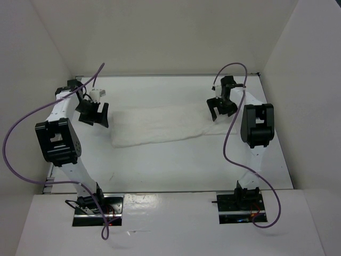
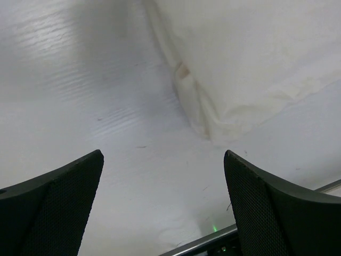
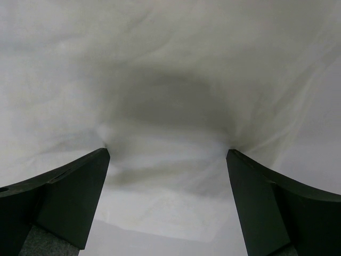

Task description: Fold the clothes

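Jaws on both of my arms are standing wide apart, and neither pair is gripping anything. My left jaws are hanging at the left of the top view, just beside the left end of the clothes [image 1: 160, 127] and apart from the fabric. In the left wrist view my two dark fingers [image 2: 53, 208] are framing bare white bench [image 2: 80, 80]. The clothes [image 2: 256, 53] are filling the upper right of that frame, with a folded corner pointing down toward the centre and a faint yellowish mark showing along the folded edge.

My right jaws are hovering in the upper right of the top view, over the right end of the clothes. In the right wrist view the fabric [image 3: 170, 64] is filling nearly the whole frame, soft and wrinkled. A dark shadow is lying on it between my fingers [image 3: 58, 197]; whether the fingertips are touching the cloth I cannot tell.

The clothes are lying as one long, folded white band across the middle of the bench [image 1: 186, 165], running from left of centre toward the right and tilting slightly upward in the frame at the right end. White walls [image 1: 160, 32] are standing around the bench on three sides.
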